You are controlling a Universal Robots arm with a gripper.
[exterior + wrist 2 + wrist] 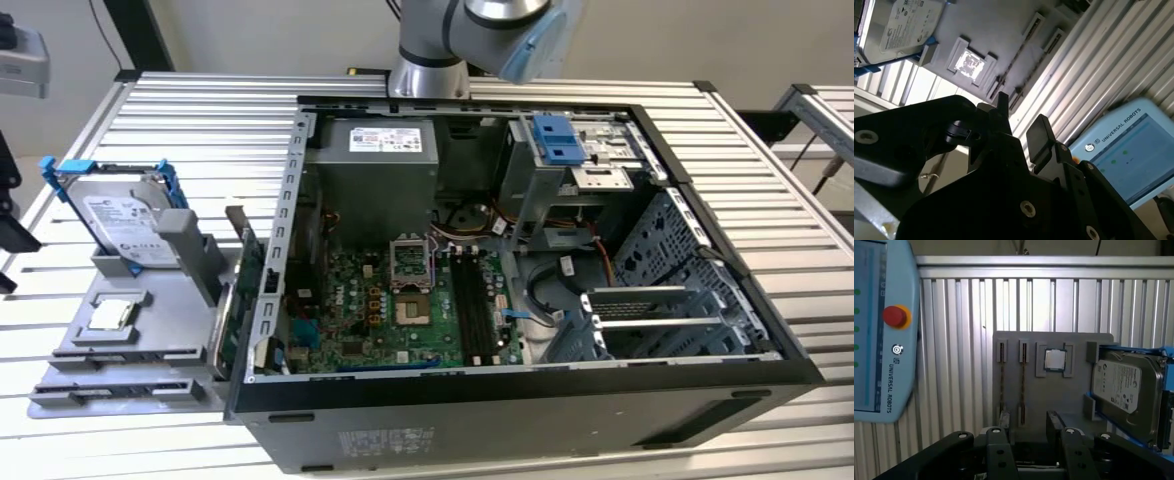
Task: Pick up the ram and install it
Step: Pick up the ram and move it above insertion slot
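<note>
A big ribbed metal counter [200, 110] holds everything. On it lies the open computer case [534, 420], on its side with the lid off. That way the board inside faces up and can be reached from above. The long black slots [470, 295] on that board look bare, so I think the ram is not put in yet. The robot arm [441, 40] shows at the far end of the case in the exterior view.

Beside the case, on the exterior view's left, sits a gray holder [160, 350]. It gives each part its own spot so nothing slides around. A hard drive [127, 220] in a blue frame leans in it.

In the first wrist view the end effector [1029, 425] points toward the holder. Its two black fingers are spread apart, with nothing between them.

The ram [1022, 390] stands on its thin edge in a narrow groove of the holder. Standing like that, its flat sides stick up where fingers could pinch them. The fingers do not touch it.

Smallest is a square silver chip [1055, 360], in a pocket next to the grooves.
</note>
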